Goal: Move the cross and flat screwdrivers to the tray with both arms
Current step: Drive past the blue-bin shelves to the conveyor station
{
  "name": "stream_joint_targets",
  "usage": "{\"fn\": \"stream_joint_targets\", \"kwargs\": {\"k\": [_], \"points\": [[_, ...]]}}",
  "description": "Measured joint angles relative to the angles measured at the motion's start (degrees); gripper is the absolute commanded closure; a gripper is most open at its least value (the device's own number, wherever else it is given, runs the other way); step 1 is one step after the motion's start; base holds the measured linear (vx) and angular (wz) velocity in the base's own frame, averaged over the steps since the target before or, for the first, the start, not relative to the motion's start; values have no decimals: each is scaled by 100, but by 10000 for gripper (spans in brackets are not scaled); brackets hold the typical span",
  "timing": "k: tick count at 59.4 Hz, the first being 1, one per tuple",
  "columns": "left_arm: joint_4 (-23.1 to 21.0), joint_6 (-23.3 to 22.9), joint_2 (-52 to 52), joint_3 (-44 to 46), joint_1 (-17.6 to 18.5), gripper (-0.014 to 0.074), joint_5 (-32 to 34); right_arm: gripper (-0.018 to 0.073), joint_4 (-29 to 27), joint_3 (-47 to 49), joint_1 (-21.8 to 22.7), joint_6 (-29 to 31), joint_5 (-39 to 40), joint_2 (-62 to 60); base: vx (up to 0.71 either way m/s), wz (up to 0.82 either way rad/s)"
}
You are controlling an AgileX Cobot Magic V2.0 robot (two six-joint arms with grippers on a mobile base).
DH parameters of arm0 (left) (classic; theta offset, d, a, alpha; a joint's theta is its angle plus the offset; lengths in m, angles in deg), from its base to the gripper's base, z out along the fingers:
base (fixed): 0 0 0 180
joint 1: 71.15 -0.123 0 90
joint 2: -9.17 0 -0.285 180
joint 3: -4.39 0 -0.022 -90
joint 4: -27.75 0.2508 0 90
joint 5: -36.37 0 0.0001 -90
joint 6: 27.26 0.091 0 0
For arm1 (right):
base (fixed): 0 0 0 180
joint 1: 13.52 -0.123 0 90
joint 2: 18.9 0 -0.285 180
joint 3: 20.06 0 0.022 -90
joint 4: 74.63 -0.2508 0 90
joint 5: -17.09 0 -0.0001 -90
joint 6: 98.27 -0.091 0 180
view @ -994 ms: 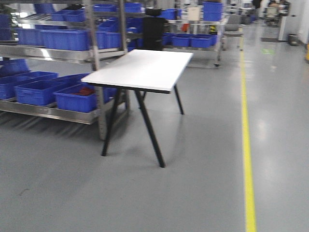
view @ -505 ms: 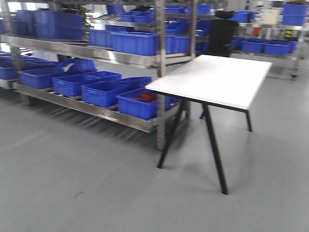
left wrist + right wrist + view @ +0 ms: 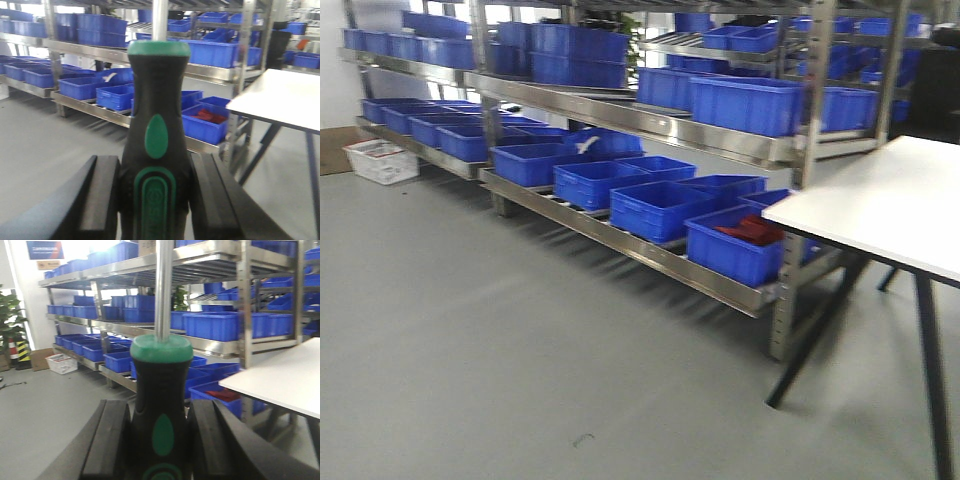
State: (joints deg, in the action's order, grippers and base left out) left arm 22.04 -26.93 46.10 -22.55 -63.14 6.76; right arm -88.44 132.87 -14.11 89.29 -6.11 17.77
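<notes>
The left gripper (image 3: 155, 200) is clamped on a screwdriver (image 3: 157, 100). The right gripper (image 3: 160, 440) is clamped on a second screwdriver (image 3: 161, 385). Both tips are out of frame. The front view has swung left: the bench (image 3: 890, 210) now sits at the right edge and racks (image 3: 650, 120) fill the frame. No tray is visible, so the base is probably still in transit.

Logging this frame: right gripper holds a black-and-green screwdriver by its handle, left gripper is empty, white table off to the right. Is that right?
Not quite: the left gripper is not empty. The left wrist view shows it shut on a black-and-green screwdriver by the handle. The right gripper holding the other screwdriver and the white table on the right are correct.
</notes>
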Motion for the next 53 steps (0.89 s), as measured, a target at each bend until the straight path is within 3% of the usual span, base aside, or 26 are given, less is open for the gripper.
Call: {"fn": "stream_joint_targets", "kwargs": {"k": [53], "points": [[-4,0,0,0,0,596,5,567,0,0,0,0,5,0,51,46]]}}
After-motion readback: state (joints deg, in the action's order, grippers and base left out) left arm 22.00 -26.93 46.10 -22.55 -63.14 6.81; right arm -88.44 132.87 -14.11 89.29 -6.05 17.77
